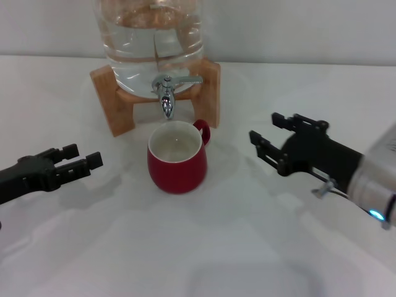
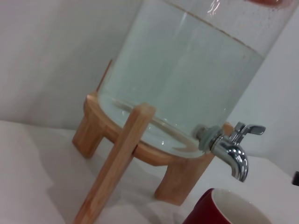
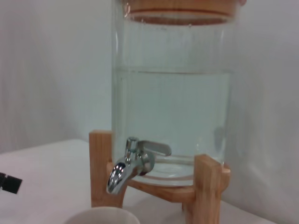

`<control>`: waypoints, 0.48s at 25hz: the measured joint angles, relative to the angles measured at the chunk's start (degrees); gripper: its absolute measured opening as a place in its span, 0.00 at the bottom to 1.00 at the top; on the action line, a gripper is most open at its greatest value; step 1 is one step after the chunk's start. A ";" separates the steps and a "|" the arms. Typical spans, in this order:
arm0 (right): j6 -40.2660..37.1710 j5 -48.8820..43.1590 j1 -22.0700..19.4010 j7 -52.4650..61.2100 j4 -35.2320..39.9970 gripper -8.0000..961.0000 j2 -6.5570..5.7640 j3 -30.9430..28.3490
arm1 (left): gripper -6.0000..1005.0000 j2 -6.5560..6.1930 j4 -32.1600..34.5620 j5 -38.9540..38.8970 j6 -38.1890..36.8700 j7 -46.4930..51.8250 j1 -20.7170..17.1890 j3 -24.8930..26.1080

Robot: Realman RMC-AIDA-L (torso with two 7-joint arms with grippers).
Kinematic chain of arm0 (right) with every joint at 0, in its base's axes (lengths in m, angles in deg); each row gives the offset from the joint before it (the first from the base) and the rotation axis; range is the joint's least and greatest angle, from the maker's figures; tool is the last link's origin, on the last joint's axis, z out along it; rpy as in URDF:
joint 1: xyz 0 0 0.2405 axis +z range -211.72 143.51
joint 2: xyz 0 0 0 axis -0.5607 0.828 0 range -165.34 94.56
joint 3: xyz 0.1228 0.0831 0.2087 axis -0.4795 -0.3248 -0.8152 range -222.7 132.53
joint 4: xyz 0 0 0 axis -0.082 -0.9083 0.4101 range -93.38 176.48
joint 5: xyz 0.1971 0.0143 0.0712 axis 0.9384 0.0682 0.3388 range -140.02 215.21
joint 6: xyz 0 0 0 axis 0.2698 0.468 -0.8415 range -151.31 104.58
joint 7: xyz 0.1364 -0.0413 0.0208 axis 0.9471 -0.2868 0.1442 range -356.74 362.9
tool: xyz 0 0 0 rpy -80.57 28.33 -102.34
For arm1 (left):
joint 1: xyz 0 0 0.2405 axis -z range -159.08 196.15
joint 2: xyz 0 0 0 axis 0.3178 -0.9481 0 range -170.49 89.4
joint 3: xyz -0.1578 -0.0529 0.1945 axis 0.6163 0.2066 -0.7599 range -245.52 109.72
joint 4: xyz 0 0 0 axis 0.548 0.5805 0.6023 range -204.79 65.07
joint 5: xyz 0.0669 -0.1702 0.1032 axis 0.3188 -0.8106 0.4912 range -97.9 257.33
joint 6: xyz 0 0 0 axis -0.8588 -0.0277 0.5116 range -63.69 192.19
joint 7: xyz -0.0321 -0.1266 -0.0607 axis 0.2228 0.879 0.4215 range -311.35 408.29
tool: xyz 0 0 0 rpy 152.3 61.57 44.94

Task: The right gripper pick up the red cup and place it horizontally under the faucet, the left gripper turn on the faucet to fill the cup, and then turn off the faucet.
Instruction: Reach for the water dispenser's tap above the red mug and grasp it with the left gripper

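Standing upright under faucet (image 1: 166,93): red cup (image 1: 177,159), contents unclear; left tool (image 1: 77,163) wide, right tool (image 1: 273,136) partly open, both empty.

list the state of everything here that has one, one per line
red cup: upright under the spout, free of both tools, looks empty
faucet: no water running, lever pointing sideways
water jug: partly filled, on its wooden stand
left tool: open, holding nothing, left of the cup
right tool: open, holding nothing, right of the cup
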 joint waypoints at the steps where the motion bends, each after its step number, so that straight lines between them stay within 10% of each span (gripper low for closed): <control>1: 1.03 -0.23 -1.11 0.73 -0.75 0.42 -0.68 0.02 | 0.88 0.00 0.37 0.02 0.19 0.30 -0.03 0.01; 12: 7.67 -4.16 -1.46 21.65 0.93 0.54 -3.88 0.06 | 0.88 0.31 7.27 5.55 4.07 5.65 0.45 -0.24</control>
